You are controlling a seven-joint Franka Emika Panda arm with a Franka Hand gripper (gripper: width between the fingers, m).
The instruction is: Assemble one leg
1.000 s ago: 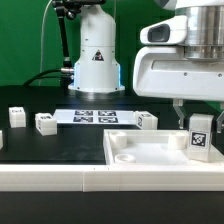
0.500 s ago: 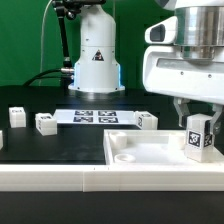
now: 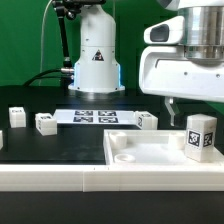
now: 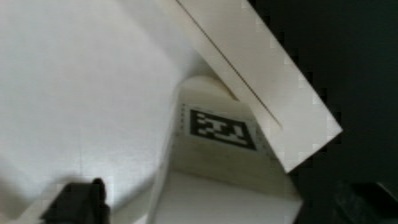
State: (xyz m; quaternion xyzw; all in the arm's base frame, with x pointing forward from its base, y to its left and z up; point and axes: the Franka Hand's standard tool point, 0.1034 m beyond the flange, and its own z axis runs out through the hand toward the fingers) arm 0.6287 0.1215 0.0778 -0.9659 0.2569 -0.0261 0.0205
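Observation:
One leg (image 3: 200,137), a white post with a black-and-white tag, stands upright at the near right corner of the large flat white panel (image 3: 140,152). My gripper (image 3: 190,107) is just above it, open, with one finger (image 3: 168,108) showing to the exterior view's left of the leg's top. In the wrist view the leg's tagged face (image 4: 222,130) lies between my two dark fingertips (image 4: 75,203), which stand wide apart and touch nothing; the gripper (image 4: 217,205) holds nothing.
Four more loose legs (image 3: 17,116) (image 3: 45,122) (image 3: 147,121) lie on the black table, mostly to the exterior view's left of the panel. The marker board (image 3: 92,116) lies at the back centre, in front of the arm's white base (image 3: 95,55). A white rail runs along the table's front edge.
My gripper opened and let go of the leg. The leg still stands upright on the panel.

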